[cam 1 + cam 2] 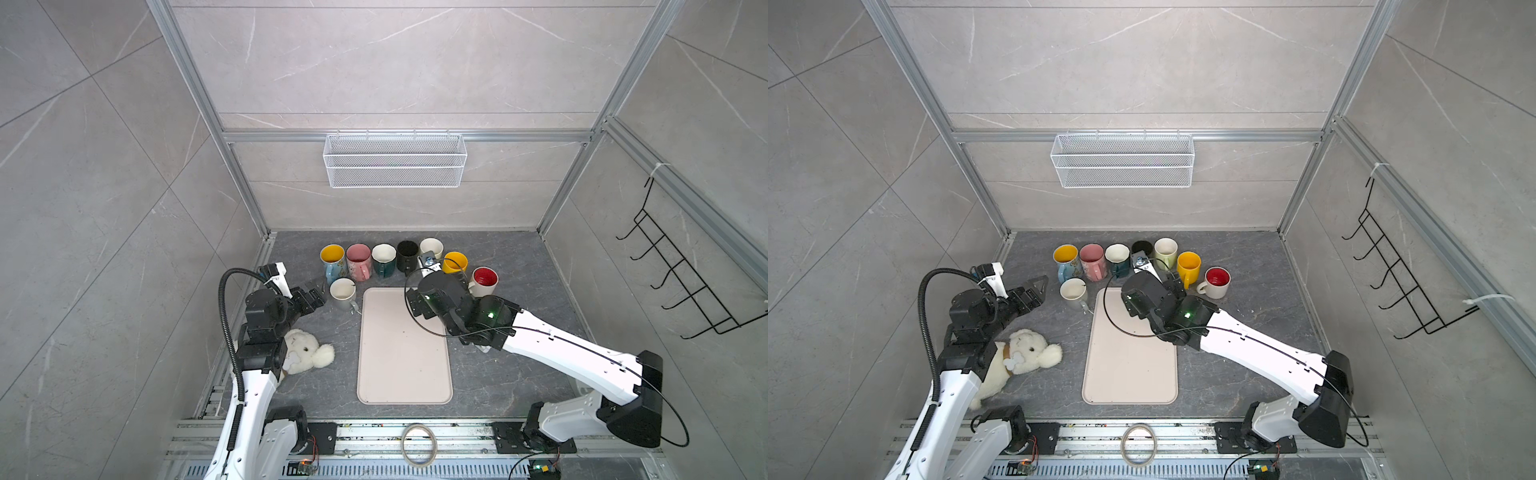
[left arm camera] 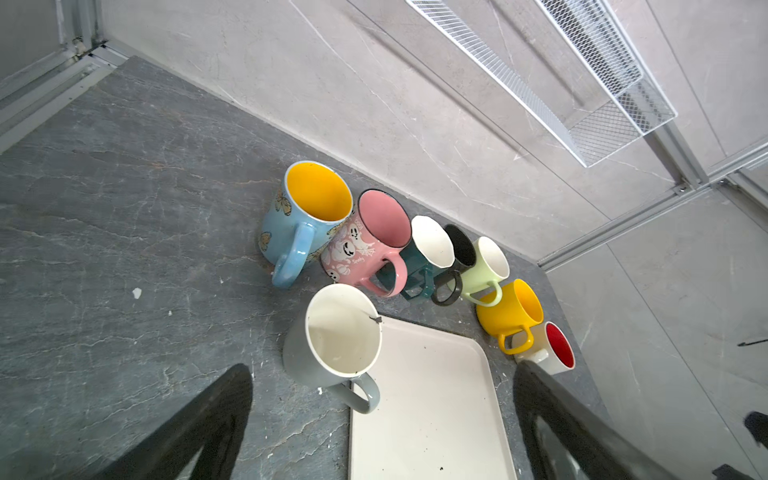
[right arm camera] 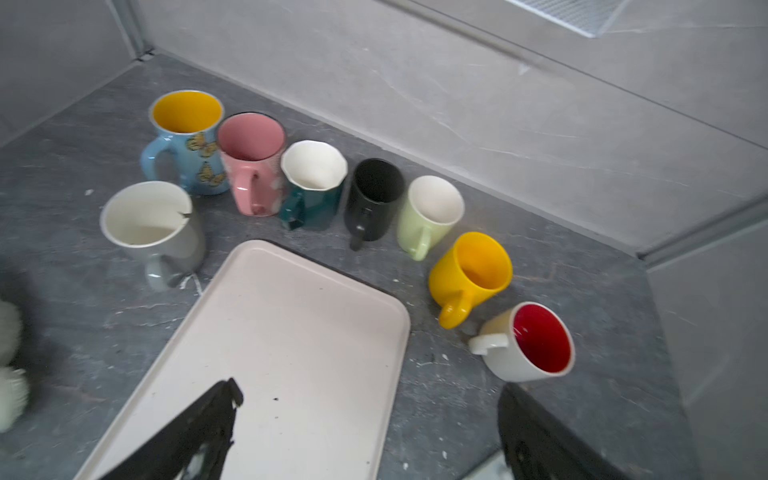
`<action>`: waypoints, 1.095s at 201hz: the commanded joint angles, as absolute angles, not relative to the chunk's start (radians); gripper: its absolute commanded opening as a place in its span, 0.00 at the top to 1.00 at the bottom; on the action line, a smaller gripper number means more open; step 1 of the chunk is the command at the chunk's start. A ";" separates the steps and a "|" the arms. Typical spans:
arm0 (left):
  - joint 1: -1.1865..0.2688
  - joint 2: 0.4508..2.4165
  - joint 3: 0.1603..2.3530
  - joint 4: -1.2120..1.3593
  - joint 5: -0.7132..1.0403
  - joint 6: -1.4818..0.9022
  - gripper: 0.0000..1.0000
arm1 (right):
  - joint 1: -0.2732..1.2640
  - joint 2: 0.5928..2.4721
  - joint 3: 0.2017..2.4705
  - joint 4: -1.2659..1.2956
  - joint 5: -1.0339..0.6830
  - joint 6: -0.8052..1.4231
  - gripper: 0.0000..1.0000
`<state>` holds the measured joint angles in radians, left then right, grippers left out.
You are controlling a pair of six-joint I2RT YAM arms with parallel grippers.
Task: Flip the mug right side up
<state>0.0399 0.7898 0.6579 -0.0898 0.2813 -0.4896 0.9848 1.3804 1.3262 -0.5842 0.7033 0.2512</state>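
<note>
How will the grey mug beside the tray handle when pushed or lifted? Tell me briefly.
Likely fragile: the grey mug looks ceramic, and its rim seems chipped. Probably slippery: glossy wall. Tall and upright, it may tip if pushed high.

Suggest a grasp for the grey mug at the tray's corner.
Probably pinch the grey mug by its wall at the rim, one finger inside, coming from above on its open left side with the left claw. It stands upright, mouth up; its handle points frontward beside the tray, and the rim is chipped on the tray side.
</note>
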 commanded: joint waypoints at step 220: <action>0.044 1.209 0.246 0.754 -0.126 -0.056 0.00 | 0.225 1.433 0.503 0.525 0.511 0.059 0.01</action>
